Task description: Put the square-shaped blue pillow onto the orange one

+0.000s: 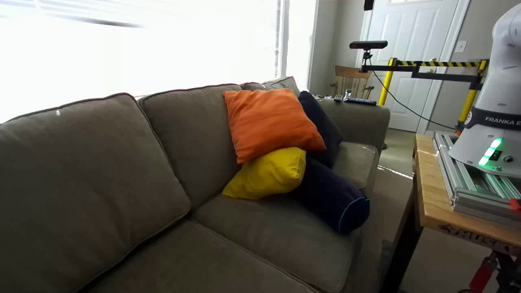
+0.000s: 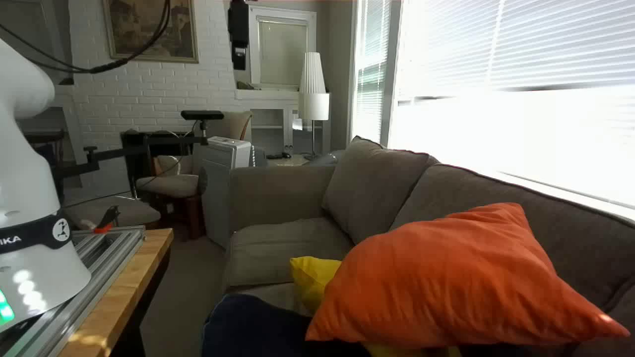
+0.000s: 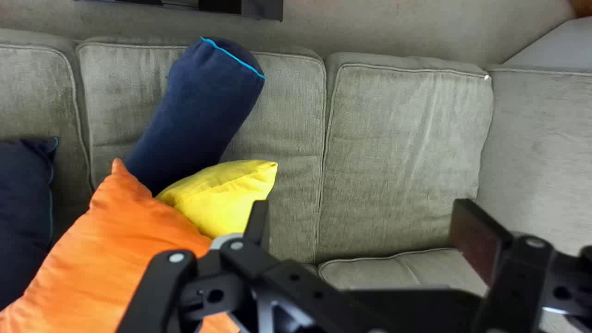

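One gripper [image 3: 360,219] is showing in the wrist view; its jaws are standing released and wide apart, with the grey-beige sofa [image 3: 402,152] showing between them.

Pillows, same view: the square blue pillow [image 3: 23,208] is lying farthest from the jaws, well to their left, and the frame edge is cutting part of it off. The orange pillow [image 3: 106,249] is lying between it and the jaws, low and left of the gap, and the gripper is hiding a portion of it. The yellow pillow [image 3: 222,194] is sitting nearest, just beside one jaw as pictured, and the orange pillow is overlapping its edge. The bolster [image 3: 194,111], dark blue, is stretching away above and left of the jaws, its outer end showing a bright blue trim.

Exterior check: in both exterior views the orange pillow [image 2: 446,277] is resting partly over the yellow pillow. In an exterior view the square blue pillow [image 1: 325,126] is slanting behind the orange pillow; the two are apparently touching, though the dark fabric is making the contact hard to confirm.
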Controlling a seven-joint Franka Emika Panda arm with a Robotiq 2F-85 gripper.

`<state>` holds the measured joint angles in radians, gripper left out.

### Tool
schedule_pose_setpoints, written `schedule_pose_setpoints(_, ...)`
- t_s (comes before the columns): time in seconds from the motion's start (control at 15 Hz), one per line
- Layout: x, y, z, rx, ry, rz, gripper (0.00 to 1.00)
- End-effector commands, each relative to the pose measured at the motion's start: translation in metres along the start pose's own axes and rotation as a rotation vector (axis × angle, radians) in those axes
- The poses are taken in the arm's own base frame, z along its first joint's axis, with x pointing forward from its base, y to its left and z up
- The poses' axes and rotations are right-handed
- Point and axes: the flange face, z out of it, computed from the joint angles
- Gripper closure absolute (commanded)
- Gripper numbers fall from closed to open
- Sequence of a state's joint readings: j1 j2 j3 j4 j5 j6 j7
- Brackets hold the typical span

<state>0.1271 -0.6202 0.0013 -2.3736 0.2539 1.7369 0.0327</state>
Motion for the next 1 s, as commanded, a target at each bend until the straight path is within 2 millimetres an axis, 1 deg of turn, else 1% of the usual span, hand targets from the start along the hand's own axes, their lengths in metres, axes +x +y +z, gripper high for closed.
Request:
schedule_pose_setpoints(0.0, 0.0, 0.0, -0.001, 0.0, -0.001, 0.0, 0.0)
schedule_pose_setpoints(0.47, 0.0, 0.002, -0.002, 0.002, 0.002, 0.003, 0.0)
schedule_pose_setpoints(0.6, 0.004, 0.016, -0.003, -0.049, 0.032, -0.006, 0.0)
schedule_pose_setpoints(0.8, 0.008, 0.05, 0.001, -0.115, 0.084, -0.026, 0.0)
schedule_pose_setpoints(0.93, 0.01, 0.069, 0.005, -0.139, 0.118, -0.045, 0.0)
